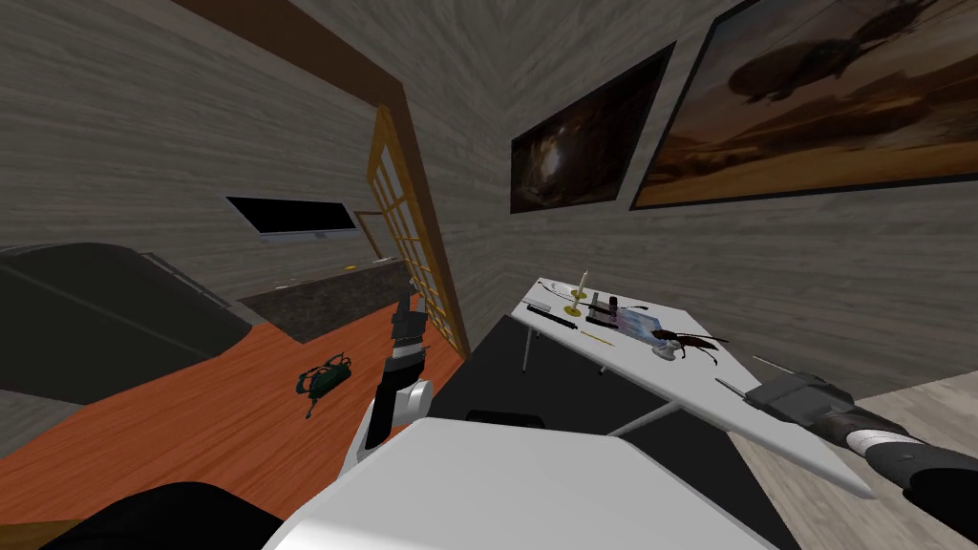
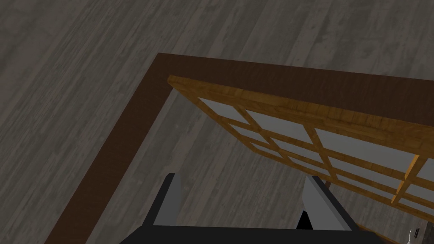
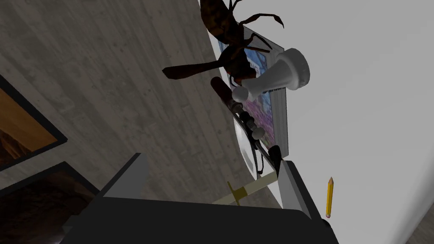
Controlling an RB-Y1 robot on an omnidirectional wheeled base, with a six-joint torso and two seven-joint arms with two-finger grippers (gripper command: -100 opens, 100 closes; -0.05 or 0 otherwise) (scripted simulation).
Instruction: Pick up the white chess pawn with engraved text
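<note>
The white table (image 1: 669, 382) was inspected from its near end. The white pawn (image 3: 275, 76) was found standing upright on the table, its base resting beside the edge of a colourful printed sheet (image 3: 265, 103) and a brown insect figure (image 3: 224, 38) placed just beside it. The right gripper (image 3: 210, 182) was held at the table's near end, apart from the pawn, with its fingers spread and nothing between them. A yellow pencil (image 3: 329, 197) was noted on the table near one finger. The left gripper (image 2: 241, 199) was raised well away from the table, before a wooden lattice door (image 2: 254, 99), its fingers likewise parted and empty.
</note>
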